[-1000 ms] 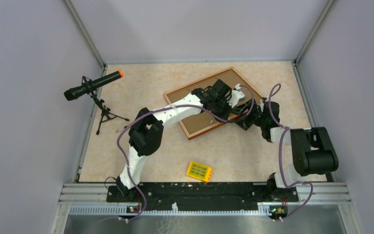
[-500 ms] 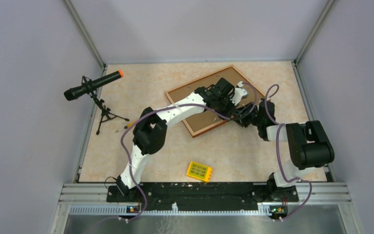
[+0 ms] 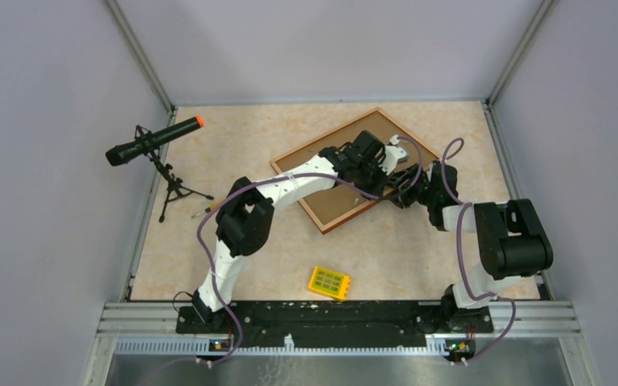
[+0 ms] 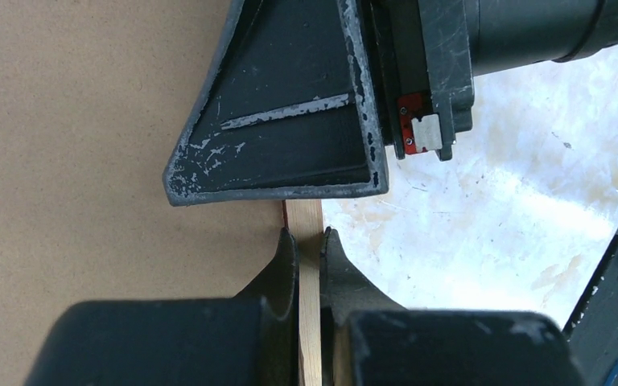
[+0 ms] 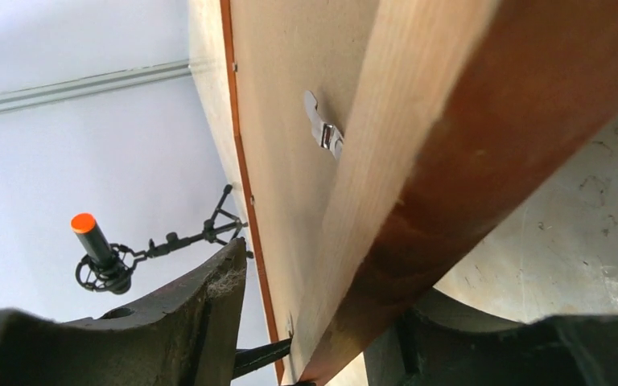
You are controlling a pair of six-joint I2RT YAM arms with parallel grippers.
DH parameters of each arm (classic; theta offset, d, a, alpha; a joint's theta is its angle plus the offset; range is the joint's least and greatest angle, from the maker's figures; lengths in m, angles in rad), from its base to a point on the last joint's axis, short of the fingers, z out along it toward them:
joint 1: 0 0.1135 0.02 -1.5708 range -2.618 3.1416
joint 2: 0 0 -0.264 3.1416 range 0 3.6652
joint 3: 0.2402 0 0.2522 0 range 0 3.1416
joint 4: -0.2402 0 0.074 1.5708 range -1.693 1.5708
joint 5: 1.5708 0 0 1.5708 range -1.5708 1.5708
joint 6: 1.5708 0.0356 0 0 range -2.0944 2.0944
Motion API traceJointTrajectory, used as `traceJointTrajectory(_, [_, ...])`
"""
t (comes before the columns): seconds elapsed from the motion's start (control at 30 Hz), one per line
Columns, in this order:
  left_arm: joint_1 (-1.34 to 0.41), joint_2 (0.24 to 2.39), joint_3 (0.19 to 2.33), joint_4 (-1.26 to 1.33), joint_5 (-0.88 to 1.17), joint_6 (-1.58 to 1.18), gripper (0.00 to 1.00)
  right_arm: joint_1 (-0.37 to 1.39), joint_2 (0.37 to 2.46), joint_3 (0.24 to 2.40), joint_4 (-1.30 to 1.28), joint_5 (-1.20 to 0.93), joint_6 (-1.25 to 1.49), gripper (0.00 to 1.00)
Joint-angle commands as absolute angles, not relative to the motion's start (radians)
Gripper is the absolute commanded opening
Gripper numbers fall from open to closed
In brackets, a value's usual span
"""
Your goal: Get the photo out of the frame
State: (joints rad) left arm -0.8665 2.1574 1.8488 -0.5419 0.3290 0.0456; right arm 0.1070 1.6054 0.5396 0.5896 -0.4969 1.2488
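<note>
Beige table point(image 3: 233, 137) held the frame point(image 3: 338, 205) back-up, right of the mic point(image 3: 151, 141); the photo was hidden under its board. Left gripper point(image 4: 307, 239) was clamped on the rim nearest the robot's base. Right gripper point(image 5: 330, 305) straddled that edge, jaws apart. The frame seemed stiff and light, and its rim best for holding.

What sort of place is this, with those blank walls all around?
Most likely a robot test cell in a lab: a left arm and right arm bolted to a metal rail, plain grey walls boxing in the table, and a microphone on a tripod.
</note>
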Motion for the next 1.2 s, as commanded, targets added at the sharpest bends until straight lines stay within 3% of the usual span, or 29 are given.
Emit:
traceJointTrajectory(0.0, [-0.903, 2.077, 1.873, -0.492, 0.528, 0.023, 0.00, 0.107, 1.587, 0.604, 0.736, -0.541, 1.257, 0.47])
traceJointTrajectory(0.1, [-0.902, 2.080, 1.890, -0.492, 0.577, 0.018, 0.00, 0.103, 1.583, 0.604, 0.748, -0.537, 1.268, 0.35])
traceJointTrajectory(0.27, [-0.898, 2.049, 1.885, -0.508, 0.605, 0.038, 0.03, 0.067, 1.563, 0.631, 0.716, -0.557, 1.233, 0.03])
traceJointTrajectory(0.47, [-0.814, 1.915, 1.802, -0.521, 0.617, 0.086, 0.66, 0.003, 1.486, 0.762, 0.463, -0.621, 1.042, 0.00])
traceJointTrajectory(0.57, [-0.764, 1.814, 1.752, -0.527, 0.594, 0.113, 0.86, -0.024, 1.428, 0.881, 0.233, -0.611, 0.830, 0.00])
traceJointTrajectory(0.67, [-0.708, 1.734, 1.713, -0.541, 0.584, 0.120, 0.98, -0.026, 1.380, 1.011, 0.023, -0.545, 0.632, 0.00])
traceJointTrajectory(0.9, [-0.620, 1.574, 1.632, -0.555, 0.535, 0.126, 0.99, -0.025, 1.336, 1.297, -0.334, -0.385, 0.279, 0.00])
traceJointTrajectory(1.17, [-0.558, 1.425, 1.550, -0.542, 0.473, 0.118, 0.99, 0.022, 1.328, 1.517, -0.449, -0.183, -0.068, 0.00])
